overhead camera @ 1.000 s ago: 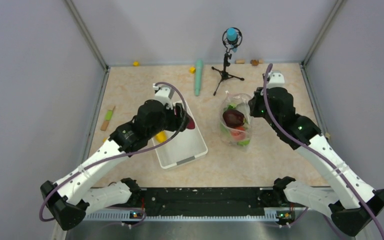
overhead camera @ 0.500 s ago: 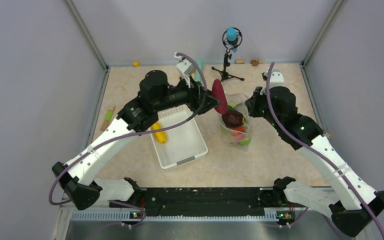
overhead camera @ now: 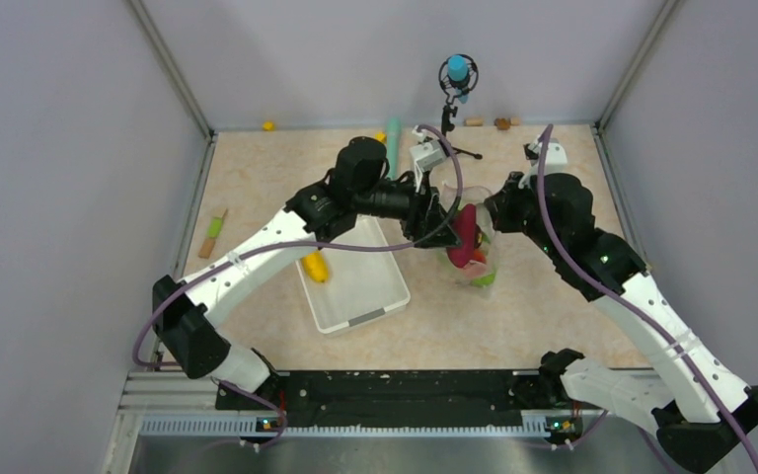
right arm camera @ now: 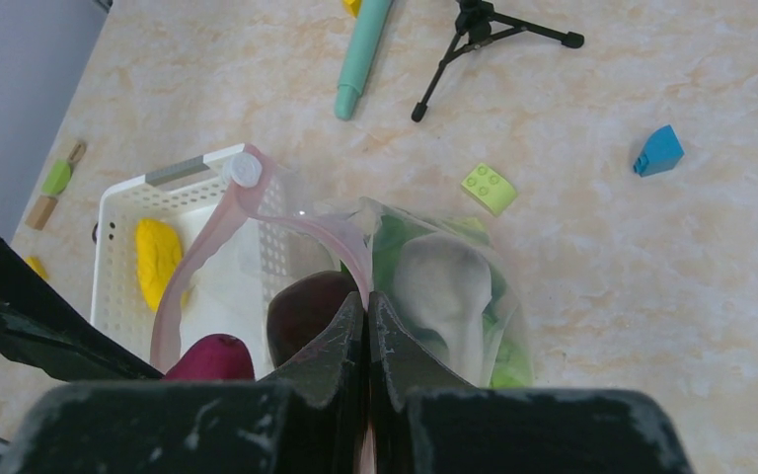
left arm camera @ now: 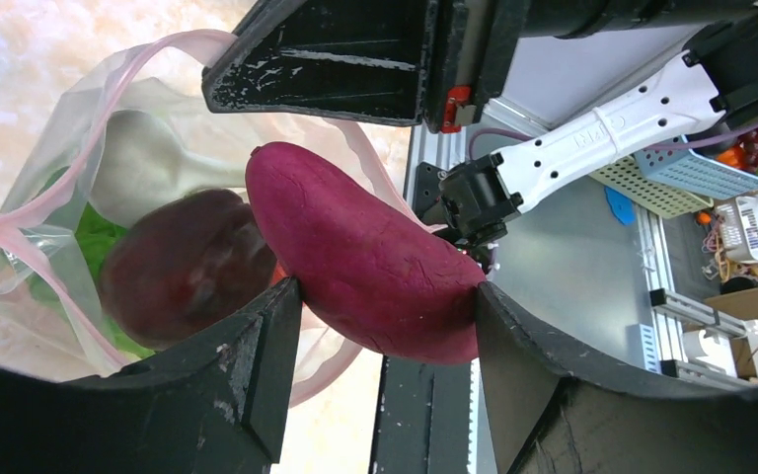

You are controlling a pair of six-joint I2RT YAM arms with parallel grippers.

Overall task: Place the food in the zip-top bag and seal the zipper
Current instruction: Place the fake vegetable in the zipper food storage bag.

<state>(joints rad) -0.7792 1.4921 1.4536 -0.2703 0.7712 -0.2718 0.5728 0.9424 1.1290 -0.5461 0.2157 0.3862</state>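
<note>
Overhead, the left gripper [left arm camera: 385, 296] reached across to the bag [left arm camera: 64, 138] with its jaws set wide around a fat purple root [left arm camera: 355, 247], one finger pressed on each side of it. The root hung tilted above the bag's open mouth – whether its low end was already past the rim could not be told. The right gripper [right arm camera: 365, 306] was closed tight, pinching the pink zipper [right arm camera: 326, 232] on the bag's right side and holding the mouth up and open; the strip looped out from the fingers in a wide arc. Inside the bag lay a cabbage [right arm camera: 390, 247], a whitish piece [right arm camera: 444, 286] and a maroon piece [right arm camera: 306, 301]. Just left of the bag stood the basket [right arm camera: 109, 267] with one yellow piece [right arm camera: 158, 257] in it. Farther back on the table lay a teal cylinder [right arm camera: 360, 54], a tripod [right arm camera: 474, 39], a green block [right arm camera: 489, 188] and a blue block [right arm camera: 659, 150] – all apart from the bag.
</note>
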